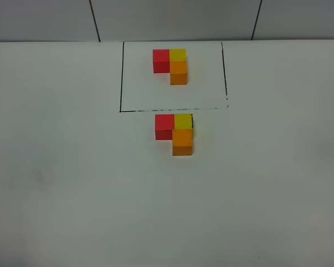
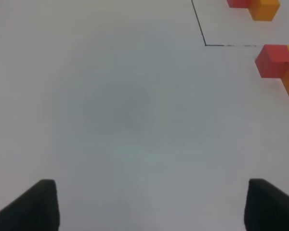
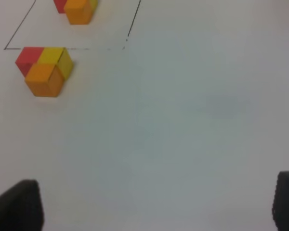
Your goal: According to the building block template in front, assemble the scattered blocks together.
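A white table point(image 1: 72, 183) spreads below a grey panelled wall point(image 1: 172, 19) with dark seams.

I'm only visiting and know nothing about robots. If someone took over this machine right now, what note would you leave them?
Left gripper: open, empty, above bare table, away from the blocks.
Right gripper: open, empty, also clear of them.
Template: red, yellow and orange cubes in an L inside the drawn black rectangle.
Scattered blocks: red block, yellow block and orange block sit together just in front of the rectangle, in the same L.
Done: the assembly appears to match the template.
Left: apparently nothing; perhaps check for gaps.
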You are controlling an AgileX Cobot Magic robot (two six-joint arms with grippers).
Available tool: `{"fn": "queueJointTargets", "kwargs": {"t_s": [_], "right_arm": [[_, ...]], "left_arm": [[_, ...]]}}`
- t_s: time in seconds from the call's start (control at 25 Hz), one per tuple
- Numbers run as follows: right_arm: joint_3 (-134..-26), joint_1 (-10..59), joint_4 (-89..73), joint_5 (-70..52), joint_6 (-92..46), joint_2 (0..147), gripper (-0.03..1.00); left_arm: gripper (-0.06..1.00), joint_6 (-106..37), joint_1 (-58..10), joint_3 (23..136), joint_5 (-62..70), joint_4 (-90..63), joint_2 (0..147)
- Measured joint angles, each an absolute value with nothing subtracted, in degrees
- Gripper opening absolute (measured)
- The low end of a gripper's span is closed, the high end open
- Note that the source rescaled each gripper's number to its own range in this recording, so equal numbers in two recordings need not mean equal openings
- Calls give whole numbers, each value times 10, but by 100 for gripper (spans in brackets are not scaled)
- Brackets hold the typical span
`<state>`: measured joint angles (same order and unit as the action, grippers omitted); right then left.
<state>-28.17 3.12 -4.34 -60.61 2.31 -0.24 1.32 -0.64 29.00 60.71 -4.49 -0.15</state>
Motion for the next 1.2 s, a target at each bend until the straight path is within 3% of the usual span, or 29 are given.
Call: {"fn": "queueJointTargets", "kwargs": {"t_s": [1.2], "right_arm": [[-282,31,-38,-606,29,-2,83]], "left_arm": [[72,13,-6,290,607,-45,-2]]}}
